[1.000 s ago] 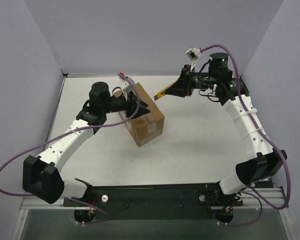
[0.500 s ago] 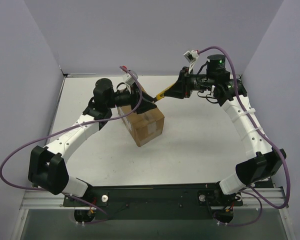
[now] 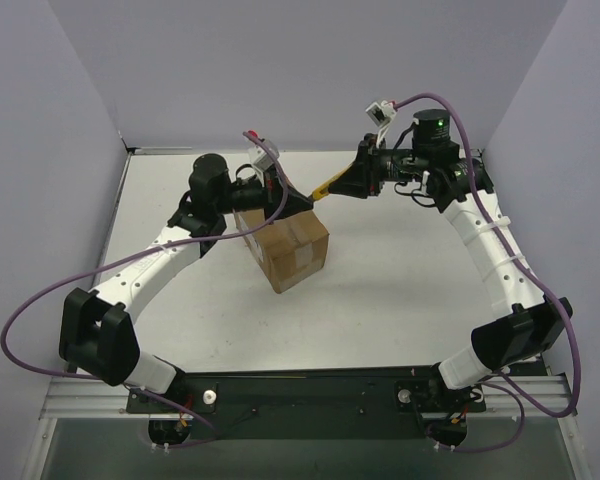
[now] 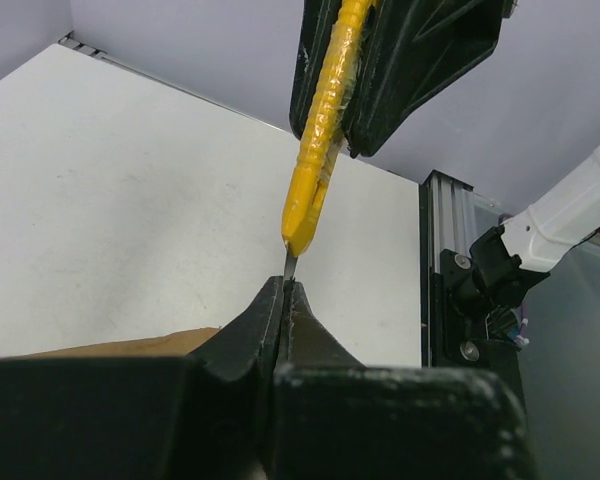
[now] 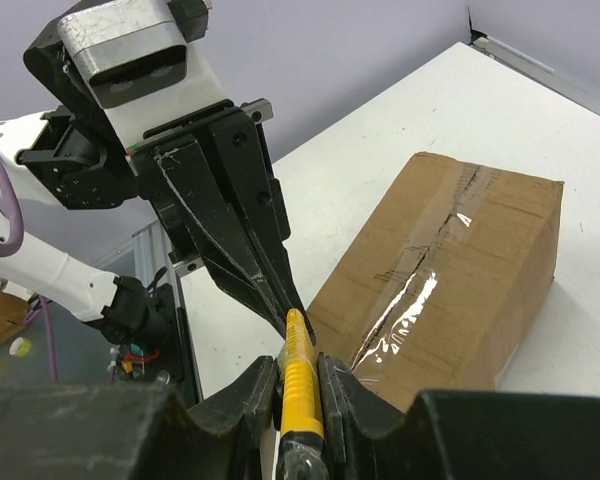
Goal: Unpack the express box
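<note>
Tools meet above the white, matt desk: the black two-finger left tool is pinched shut on the thin metal blade tip of a yellow plastic-handled utility knife, while the black right tool clamps narrowly around the knife's handle. The knife's long axis runs between the two tools, sloping down from the right tool towards the left, blade end leading. The express box, a brown rectangular cardboard carton, lies on the desk just below that blade and on the left arm's side of it, flaps shut under a strip of clear tape running along its length. Seen from above, the carton's long axis sits on a diagonal, far end under the left arm's wrist, near end towards the middle of the desk; the knife is not lined up with the seam. The left arm is the nearer one; the right arm reaches in from well apart. Whether the left tool touches the cardboard cannot be told. By the look of it the blade is being set or steadied, and a cut will call for the knife to drop and turn along the tape. The desk looks firm and level, with pale lilac walls on three sides and open room around the carton.
</note>
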`<state>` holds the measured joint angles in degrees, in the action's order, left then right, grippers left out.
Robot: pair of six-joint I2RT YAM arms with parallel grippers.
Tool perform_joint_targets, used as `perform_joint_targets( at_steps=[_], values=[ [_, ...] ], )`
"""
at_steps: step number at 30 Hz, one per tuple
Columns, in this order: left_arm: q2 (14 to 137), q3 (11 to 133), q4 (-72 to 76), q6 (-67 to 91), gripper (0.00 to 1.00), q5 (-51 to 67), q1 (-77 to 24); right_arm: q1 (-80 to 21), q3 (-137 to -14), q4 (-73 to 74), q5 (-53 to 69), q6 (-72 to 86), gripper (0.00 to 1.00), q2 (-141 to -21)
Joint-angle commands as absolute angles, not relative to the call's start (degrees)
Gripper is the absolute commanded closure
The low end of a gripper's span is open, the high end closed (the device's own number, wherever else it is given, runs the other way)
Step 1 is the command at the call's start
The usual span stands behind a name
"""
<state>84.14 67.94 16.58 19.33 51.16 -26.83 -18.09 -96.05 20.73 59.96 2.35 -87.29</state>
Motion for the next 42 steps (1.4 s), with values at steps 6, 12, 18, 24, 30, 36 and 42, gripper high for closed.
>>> perform_joint_targets(
  at_steps=[6, 12, 18, 24, 30, 36, 42],
  values=[
    [80.2, 69.3, -6.3, -6.1, 1.0, 51.2, -25.3, -17.4, -99.2, 18.9, 62.8, 2.1, 1.0, -86.1],
    [76.4, 64.9, -14.8, -13.6, 1.0, 47.5, -24.4, -17.1, -98.7, 18.9, 64.3, 2.2, 1.0, -85.8],
    [75.2, 63.5, -19.3, -14.6, 1.0, 47.6, -23.1, -17.0, -99.1, 18.9, 66.4, 2.3, 1.0, -85.6],
    [76.4, 63.6, -22.8, -13.7, 1.0, 52.5, -20.6, -17.0, -99.2, 18.9, 66.7, 1.9, 1.0, -85.2],
    [80.1, 64.9, -26.5, -13.7, 1.0, 59.7, -17.5, -16.9, -99.9, 18.9, 65.9, 0.9, 1.0, -84.6],
    [79.7, 64.5, -24.1, -13.4, 1.0, 61.7, -17.0, -17.0, -99.2, 19.0, 65.0, 1.1, 1.0, -84.3],
    [78.0, 66.5, -19.4, -10.5, 0.95, 53.7, -17.1, -17.0, -99.1, 18.9, 60.2, 2.6, 1.0, -84.3]
  ],
)
